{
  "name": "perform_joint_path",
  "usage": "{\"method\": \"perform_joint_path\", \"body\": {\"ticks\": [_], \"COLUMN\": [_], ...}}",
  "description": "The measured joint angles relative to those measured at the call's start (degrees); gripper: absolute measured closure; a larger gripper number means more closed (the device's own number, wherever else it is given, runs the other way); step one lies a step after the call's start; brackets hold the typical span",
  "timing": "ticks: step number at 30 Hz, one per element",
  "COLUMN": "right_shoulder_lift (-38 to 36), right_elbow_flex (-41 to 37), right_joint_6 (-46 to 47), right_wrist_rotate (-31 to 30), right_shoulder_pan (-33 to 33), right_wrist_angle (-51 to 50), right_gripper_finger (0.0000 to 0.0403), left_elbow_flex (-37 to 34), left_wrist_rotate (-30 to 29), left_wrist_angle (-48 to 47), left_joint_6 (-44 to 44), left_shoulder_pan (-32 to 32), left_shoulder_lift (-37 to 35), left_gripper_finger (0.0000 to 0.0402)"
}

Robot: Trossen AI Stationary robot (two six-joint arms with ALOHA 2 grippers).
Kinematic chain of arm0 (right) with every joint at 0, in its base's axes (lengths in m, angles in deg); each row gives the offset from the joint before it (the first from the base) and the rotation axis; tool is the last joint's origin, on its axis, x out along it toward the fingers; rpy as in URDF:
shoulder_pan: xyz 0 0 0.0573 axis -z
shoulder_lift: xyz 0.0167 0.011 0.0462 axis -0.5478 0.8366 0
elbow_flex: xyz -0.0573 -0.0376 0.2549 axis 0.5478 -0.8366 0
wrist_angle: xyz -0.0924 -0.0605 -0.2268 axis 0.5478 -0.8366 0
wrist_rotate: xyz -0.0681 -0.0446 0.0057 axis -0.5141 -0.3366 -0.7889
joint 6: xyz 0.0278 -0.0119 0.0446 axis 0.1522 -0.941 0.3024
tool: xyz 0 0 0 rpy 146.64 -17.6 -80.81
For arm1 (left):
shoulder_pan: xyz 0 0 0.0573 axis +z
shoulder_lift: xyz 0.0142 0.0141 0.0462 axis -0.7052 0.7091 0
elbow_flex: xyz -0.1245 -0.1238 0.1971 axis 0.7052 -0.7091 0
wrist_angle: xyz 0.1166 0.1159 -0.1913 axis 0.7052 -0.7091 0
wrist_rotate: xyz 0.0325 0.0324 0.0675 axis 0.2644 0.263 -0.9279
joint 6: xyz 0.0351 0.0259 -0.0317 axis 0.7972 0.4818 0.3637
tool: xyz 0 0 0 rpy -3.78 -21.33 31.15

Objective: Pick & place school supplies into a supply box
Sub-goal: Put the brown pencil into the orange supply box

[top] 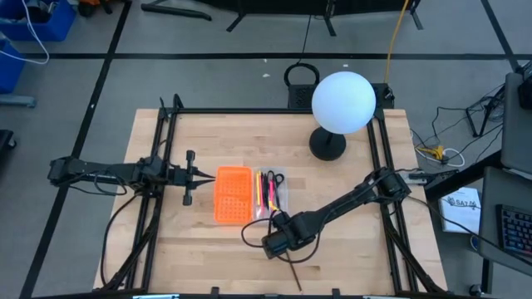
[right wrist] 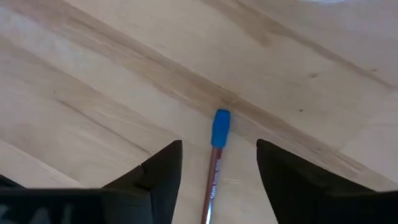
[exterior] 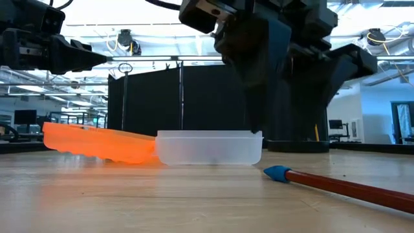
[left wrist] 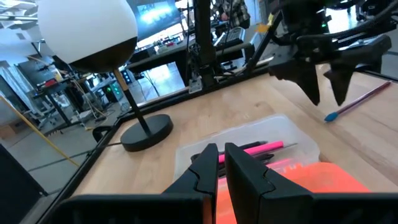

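Observation:
The supply box lies open mid-table: its orange grid half [top: 233,195] on the left, its clear tray [top: 272,191] on the right with pink, yellow and black pens and black-handled scissors [top: 275,177] inside. A brown pencil with a blue cap [right wrist: 221,127] lies on the wood near the table's near edge [top: 293,267]. My right gripper [right wrist: 219,147] hovers open above the pencil's capped end, one finger on either side, touching nothing. My left gripper [top: 209,174] is shut, level, just left of the orange half.
A white globe lamp [top: 342,101] stands on a black round base [top: 327,145] at the table's far right. Black frame rails [top: 163,158] run along the left and right sides. Bare wood spreads around the pencil and left of the box.

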Motion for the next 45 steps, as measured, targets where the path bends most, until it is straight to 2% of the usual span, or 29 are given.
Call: {"method": "perform_joint_path", "body": {"ticks": [8, 14, 26, 31, 39, 45], "right_shoulder_lift": [0.00, 2.94, 5.90, 5.99, 6.08, 5.05], "right_elbow_flex": [-0.14, -0.12, 0.10, 0.04, -0.08, -0.26], "right_joint_6": [0.34, -0.20, -5.44, -5.80, -10.61, -10.96], "right_wrist_rotate": [-0.50, -0.22, 1.11, 1.40, 0.16, 0.22], "right_shoulder_pan": [-0.76, -0.86, -0.06, 0.61, 1.09, 1.69], "right_wrist_angle": [1.15, 1.78, 0.83, 0.44, 0.16, 0.47], "right_gripper_finger": [0.0200, 0.0200, 0.0203, 0.0250, 0.0381, 0.0369], "left_elbow_flex": [0.00, 0.00, 0.00, 0.00, 0.00, 0.00], "left_wrist_rotate": [0.02, 0.04, 0.12, 0.11, 0.10, -0.04], "left_wrist_angle": [0.15, 0.17, -0.12, -0.22, -0.24, -0.24], "left_joint_6": [0.02, 0.02, -0.72, -1.34, -1.31, 0.23], "left_shoulder_pan": [0.00, 0.00, 0.00, 0.00, 0.00, 0.00], "left_shoulder_lift": [0.00, 0.00, 0.02, 0.00, 0.01, 0.00], "left_gripper_finger": [0.0364, 0.0364, 0.0364, 0.0364, 0.0364, 0.0364]}}
